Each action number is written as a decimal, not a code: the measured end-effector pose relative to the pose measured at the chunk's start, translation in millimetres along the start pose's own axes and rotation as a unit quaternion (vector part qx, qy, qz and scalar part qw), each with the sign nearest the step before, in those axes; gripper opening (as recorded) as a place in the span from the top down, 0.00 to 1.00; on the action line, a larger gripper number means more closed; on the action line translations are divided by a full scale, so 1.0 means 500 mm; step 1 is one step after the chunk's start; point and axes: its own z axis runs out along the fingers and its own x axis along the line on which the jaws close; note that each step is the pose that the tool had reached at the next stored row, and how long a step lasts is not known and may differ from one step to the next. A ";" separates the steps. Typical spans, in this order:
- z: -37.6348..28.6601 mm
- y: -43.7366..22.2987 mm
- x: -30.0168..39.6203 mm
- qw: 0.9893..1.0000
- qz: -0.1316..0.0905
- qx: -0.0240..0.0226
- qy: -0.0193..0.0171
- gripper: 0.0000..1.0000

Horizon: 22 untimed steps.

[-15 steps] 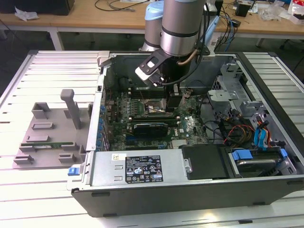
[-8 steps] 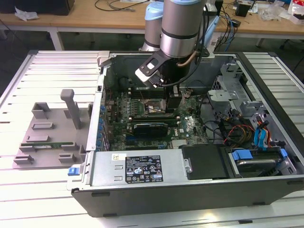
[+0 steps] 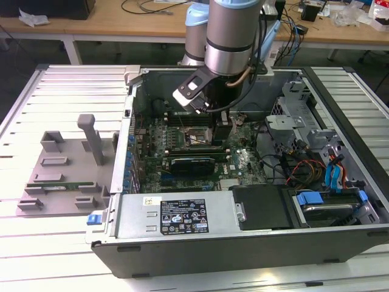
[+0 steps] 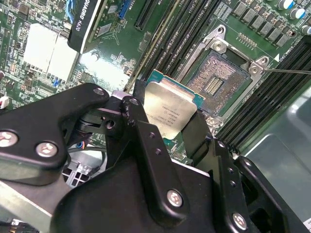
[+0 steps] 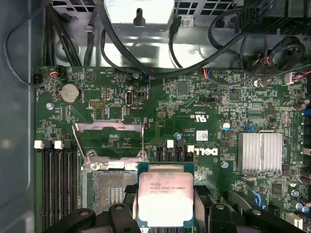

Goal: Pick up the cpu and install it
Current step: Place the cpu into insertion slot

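You have the gripper point(image 4: 167, 127) pinching the cpu point(image 4: 171, 108) by two opposite edges, metal lid up. The cpu is held over the motherboard point(image 5: 194, 111), just beside the open cpu socket point(image 4: 217, 81), not seated. The load frame point(image 5: 109, 141) stands raised. Beyond, the arm point(image 3: 234, 36) reaches into the open computer case point(image 3: 182, 243).

Gripper point(image 4: 166, 117) holds cpu point(image 4: 171, 112) nr open mobo socket point(image 4: 216, 81).
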 end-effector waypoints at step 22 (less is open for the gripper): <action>0.027 -0.002 0.001 1.000 0.000 0.000 0.000 0.45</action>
